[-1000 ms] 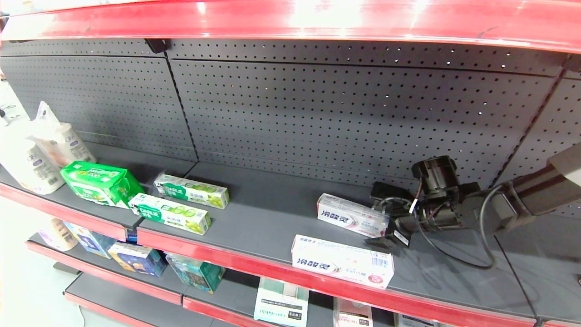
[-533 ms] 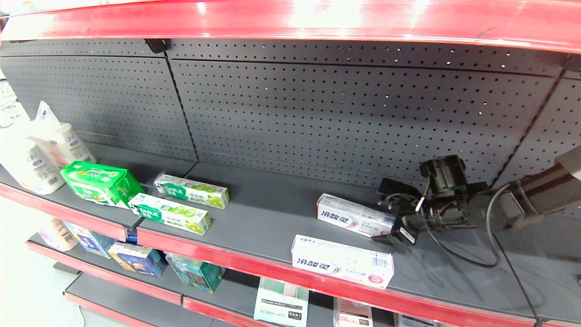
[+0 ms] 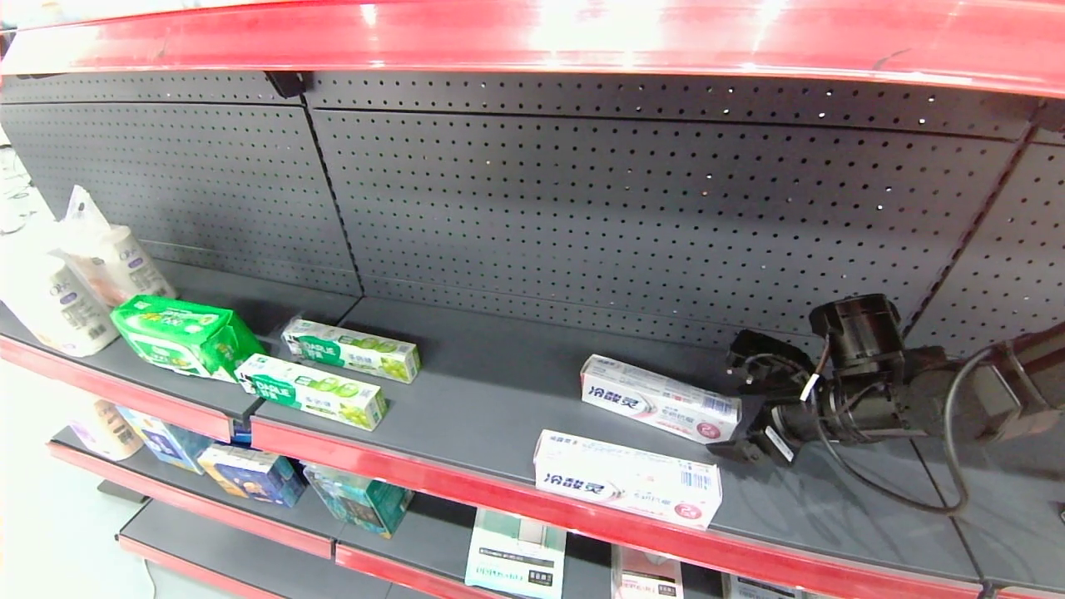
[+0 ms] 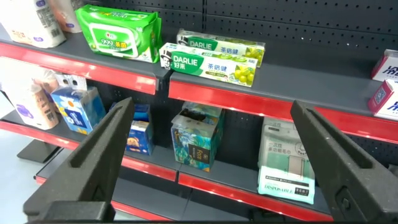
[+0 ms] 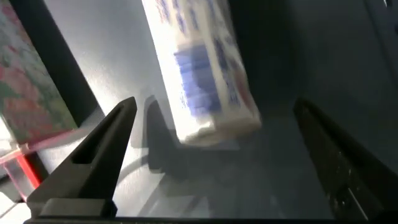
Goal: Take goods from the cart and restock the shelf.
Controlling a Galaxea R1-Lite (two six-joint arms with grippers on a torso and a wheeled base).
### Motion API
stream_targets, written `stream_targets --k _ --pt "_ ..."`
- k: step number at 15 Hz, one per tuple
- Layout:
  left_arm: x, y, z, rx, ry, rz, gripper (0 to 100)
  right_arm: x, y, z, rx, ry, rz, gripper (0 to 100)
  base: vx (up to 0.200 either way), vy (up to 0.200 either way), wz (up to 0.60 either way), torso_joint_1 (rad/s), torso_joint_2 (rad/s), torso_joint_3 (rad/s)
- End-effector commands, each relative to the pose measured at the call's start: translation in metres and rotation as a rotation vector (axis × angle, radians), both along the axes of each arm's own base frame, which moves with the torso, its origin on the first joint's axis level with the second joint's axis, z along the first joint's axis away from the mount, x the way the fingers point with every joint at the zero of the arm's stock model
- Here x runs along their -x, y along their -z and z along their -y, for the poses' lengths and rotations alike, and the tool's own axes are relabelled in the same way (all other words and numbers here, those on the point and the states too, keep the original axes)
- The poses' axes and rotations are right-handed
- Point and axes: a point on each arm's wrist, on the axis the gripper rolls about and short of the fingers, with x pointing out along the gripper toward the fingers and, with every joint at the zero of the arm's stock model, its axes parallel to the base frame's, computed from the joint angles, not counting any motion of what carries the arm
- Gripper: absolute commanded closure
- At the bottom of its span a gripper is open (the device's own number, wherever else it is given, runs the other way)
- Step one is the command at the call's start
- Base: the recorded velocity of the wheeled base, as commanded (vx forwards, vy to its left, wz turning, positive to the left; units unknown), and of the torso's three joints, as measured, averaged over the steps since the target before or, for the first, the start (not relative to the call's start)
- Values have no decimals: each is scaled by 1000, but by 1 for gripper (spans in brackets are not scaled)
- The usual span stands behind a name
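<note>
Out in front of the racks, the left gripper (image 4: 211, 106) hangs with its fingers spread wide and nothing between them, facing the red-lipped shelves and the boxed goods (image 4: 198, 137) on the lower tier. On the shelf (image 3: 499, 391), one white toothpaste box (image 3: 628, 480) lies flat along the front edge. Just behind it a second white toothpaste box (image 3: 657, 398) lies at a slight angle. The right gripper (image 3: 722, 399) sits low over the shelf at that second box's right end, its fingers well apart to either side of the end and gripping nothing. From the wrist, the box (image 5: 205, 81) shows free between them. Along the shelf to the left lie two green toothpaste boxes (image 3: 312, 391), one behind the other, then a green wipes pack (image 3: 185, 333), and white bottles (image 3: 58, 291) at the far left. Behind everything stands the grey pegboard back panel (image 3: 624, 208).
</note>
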Motion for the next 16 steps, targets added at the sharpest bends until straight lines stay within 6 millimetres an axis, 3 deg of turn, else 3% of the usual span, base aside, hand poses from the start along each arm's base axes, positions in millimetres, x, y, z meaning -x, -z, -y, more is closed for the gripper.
stream_targets --k 1,7,13,16 --pt "0 0 0 0 -1 1 0 9 -6 4 -21 32 -3 0 0 0 0 0 0 0" --pt "0 0 0 0 -1 1 0 15 -9 4 -122 158 -62 0 0 0 0 0 0 0" --pt "0 0 0 0 -1 1 0 22 -11 -1 -135 158 -70 0 0 0 0 0 0 0" --pt "0 0 0 0 -1 1 0 14 -5 -3 -135 160 -77 0 0 0 0 0 0 0"
